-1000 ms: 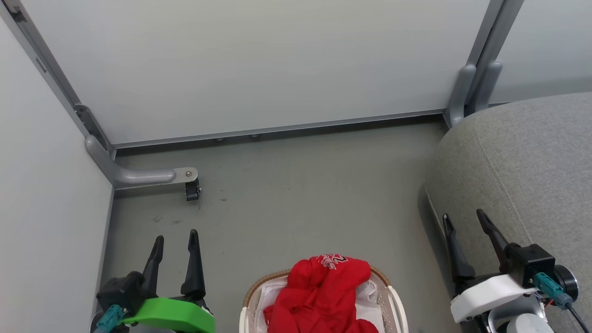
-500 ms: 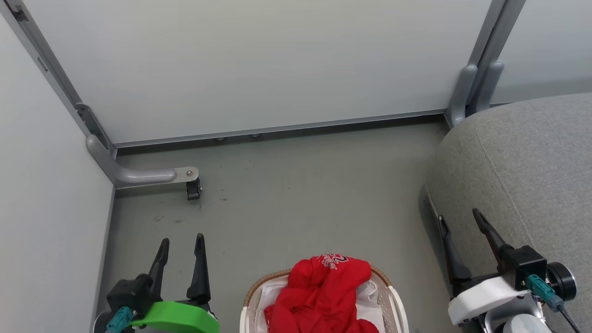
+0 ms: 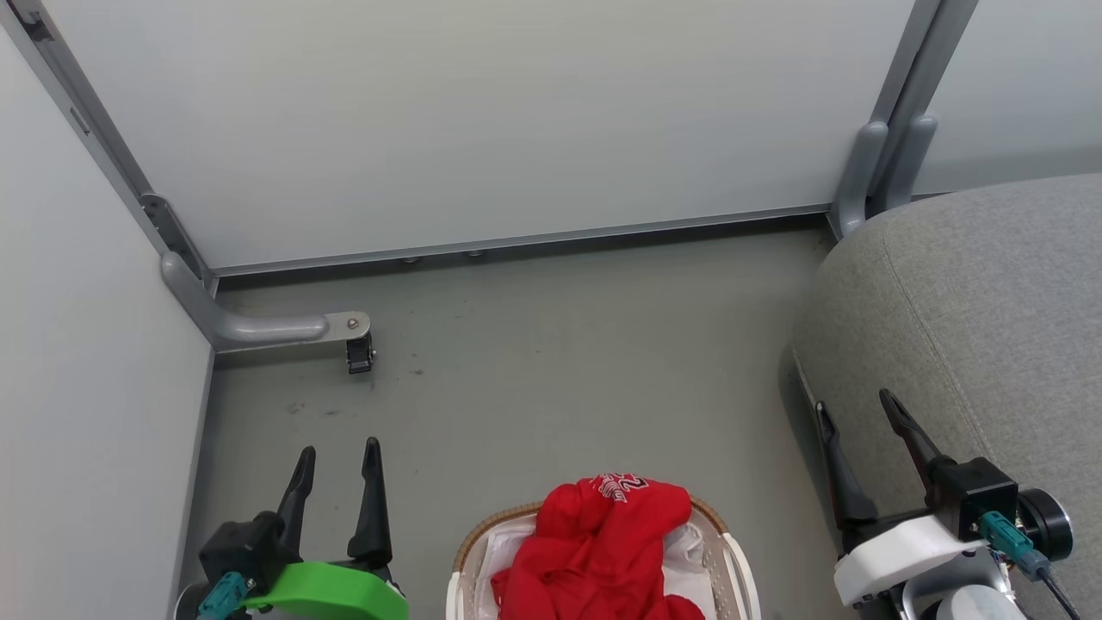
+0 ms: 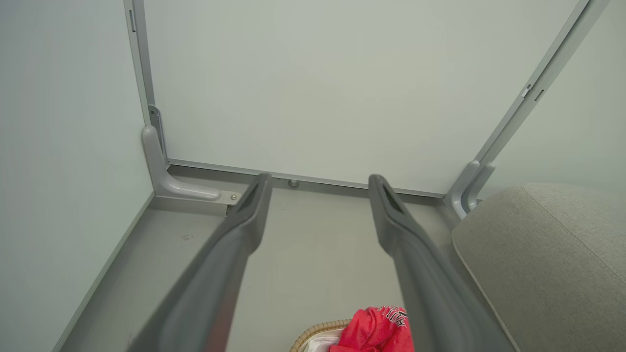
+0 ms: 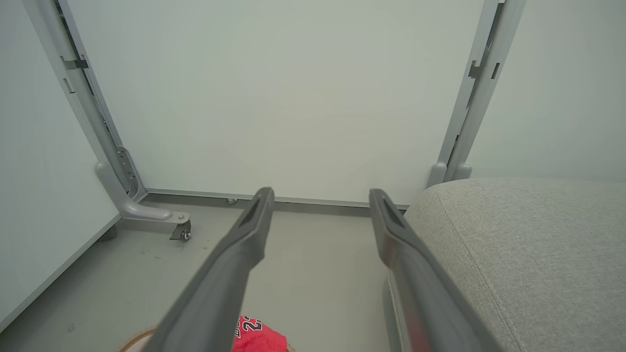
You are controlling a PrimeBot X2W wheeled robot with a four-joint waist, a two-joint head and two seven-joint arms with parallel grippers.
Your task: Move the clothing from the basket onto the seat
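The seat (image 3: 973, 301) occupies the right side of the floor (image 3: 560, 344). The basket (image 3: 742, 560) stands on the floor beside it, between my pincers. The clothing (image 3: 603, 542) lies heaped in the basket. My left pincer (image 3: 340, 445) and right pincer (image 3: 851, 400) flank it, both spread, empty, apart from the clothing.

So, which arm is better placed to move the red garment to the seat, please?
Probably the right: left gripper and right gripper are both open beside the basket, but the right one is by the grey seat, so the red garment travels less.
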